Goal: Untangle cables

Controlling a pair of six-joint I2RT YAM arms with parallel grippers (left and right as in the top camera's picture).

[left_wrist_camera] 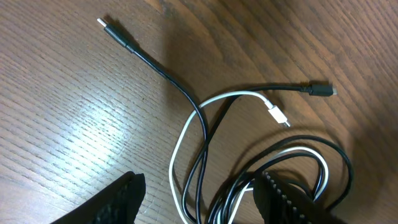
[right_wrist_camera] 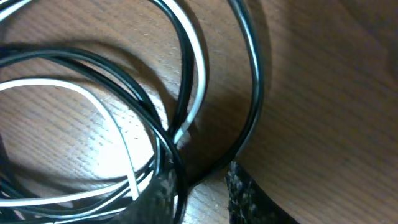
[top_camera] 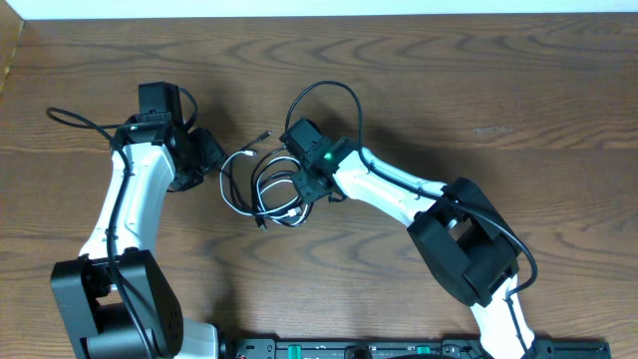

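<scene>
Working end, right wrist view: right gripper [right_wrist_camera: 202, 198] sits low over the cables [right_wrist_camera: 189, 81], its fingers [right_wrist_camera: 249, 193] set narrow with a strip of wood showing between them. One black strand curves down into that gap; whether it is pinched cannot be told.
Left wrist view: left gripper [left_wrist_camera: 198, 186] has its fingers [left_wrist_camera: 118, 202] spread wide and clamps nothing, while several strands of the bundle run across the wood between them.
Loose ends: beyond the left fingers, the white cable [left_wrist_camera: 175, 152] loops upward and ends in a small white plug [left_wrist_camera: 278, 116].
Black ends: one black cable [left_wrist_camera: 165, 73] stretches to a metal-tipped plug at upper left, and the second black cable [left_wrist_camera: 280, 88] ends in a dark plug at far right.
Overhead: the cables lie in a loose coil near the middle of the wooden table [top_camera: 498, 80], between the two arms. The right gripper is over the coil's right side and the left gripper is just beside its left edge.
</scene>
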